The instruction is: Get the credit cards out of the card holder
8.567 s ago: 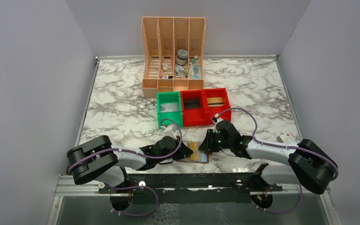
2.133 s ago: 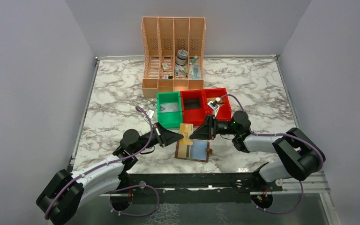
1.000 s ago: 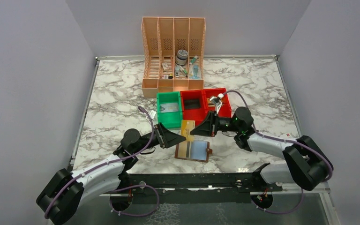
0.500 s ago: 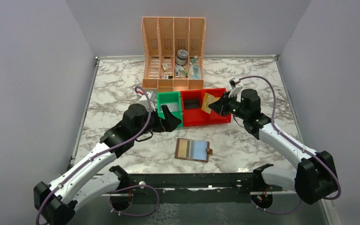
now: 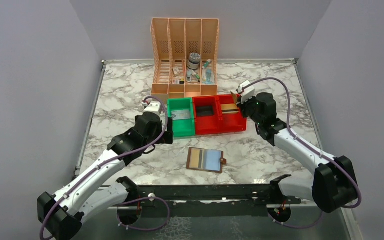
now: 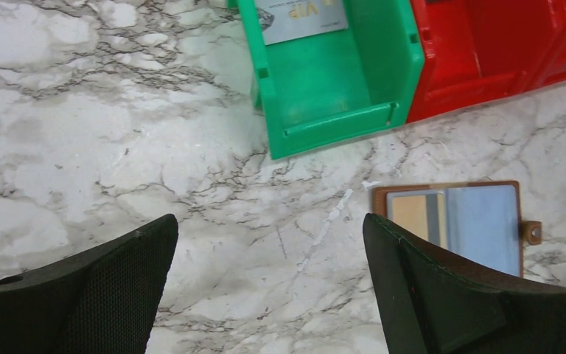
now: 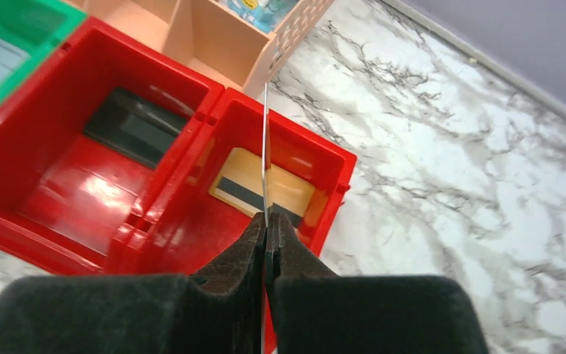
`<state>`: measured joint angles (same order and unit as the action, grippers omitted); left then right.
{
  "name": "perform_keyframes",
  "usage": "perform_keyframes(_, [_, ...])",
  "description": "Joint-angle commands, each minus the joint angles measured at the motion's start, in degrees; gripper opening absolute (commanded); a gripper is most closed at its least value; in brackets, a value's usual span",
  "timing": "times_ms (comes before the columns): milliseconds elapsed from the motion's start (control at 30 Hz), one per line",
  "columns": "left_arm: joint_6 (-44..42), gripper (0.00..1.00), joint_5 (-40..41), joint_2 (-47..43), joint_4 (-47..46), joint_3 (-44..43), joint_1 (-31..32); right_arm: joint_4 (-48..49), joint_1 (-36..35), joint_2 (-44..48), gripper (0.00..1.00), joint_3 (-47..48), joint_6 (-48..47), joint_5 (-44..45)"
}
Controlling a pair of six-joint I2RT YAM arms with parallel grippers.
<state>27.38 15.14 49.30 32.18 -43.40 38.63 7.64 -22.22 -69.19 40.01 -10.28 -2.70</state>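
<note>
Looking down on a marbled surface (image 5: 125,105) bearing everything. Seeing a peach file organiser (image 5: 161,35) standing at the far edge, and a red double bin (image 5: 215,129) and a green bin (image 5: 181,131) touching side by side just in front of it.

Finding the left claw (image 6: 269,236) spread wide apart and gripping nothing, hanging above bare surface just beside the green bin's near corner. Finding the right claw (image 7: 267,225) pressed together on a thin card (image 7: 266,155), clamping its lower edge and holding it upright, edge-on to the wrist camera, over the right-hand red compartment.

Seeing the brown card holder (image 5: 206,160) lying open and flat near the front edge, well apart from both claws. Noting a tan card (image 6: 415,214) and a pale blue card (image 6: 483,221) sitting in its slots. Noting a second tan card (image 7: 239,166) lying in the right red compartment and a grey card (image 6: 298,15) in the green bin.
</note>
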Motion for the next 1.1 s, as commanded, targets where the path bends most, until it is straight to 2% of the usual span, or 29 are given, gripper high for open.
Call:
perform_keyframes(0, [-2.4, 0.99, 6.3, -0.7, 0.6, 0.3, -1.8, 0.5, 0.0, -3.5, 0.01, 1.7, -15.9, 0.7])
perform_keyframes(133, [-1.0, 0.99, 12.3, -2.0, 2.5, 0.7, -1.9, -2.7, 0.0, -6.3, 0.01, 3.7, -20.8, -1.5])
perform_keyframes(267, [-1.3, 0.99, 13.2, -2.5, 2.6, 0.4, -1.9, -4.5, 0.0, -8.4, 0.01, 6.2, -24.8, -6.1])
perform_keyframes(500, [-1.3, 0.99, 14.0, -3.5, 2.8, 0.5, -1.9, -13.3, 0.0, -16.0, 0.01, 12.4, -32.4, -4.4])
perform_keyframes(733, [-1.4, 0.99, 12.5, -3.7, 2.6, 0.6, -1.9, -8.2, 0.0, -19.9, 0.01, 11.2, -34.0, -0.7])
perform_keyframes(1067, [-2.2, 0.99, 11.9, -4.5, 1.9, 1.1, -1.8, -3.1, 0.0, -24.2, 0.01, 9.3, -39.6, -2.1])
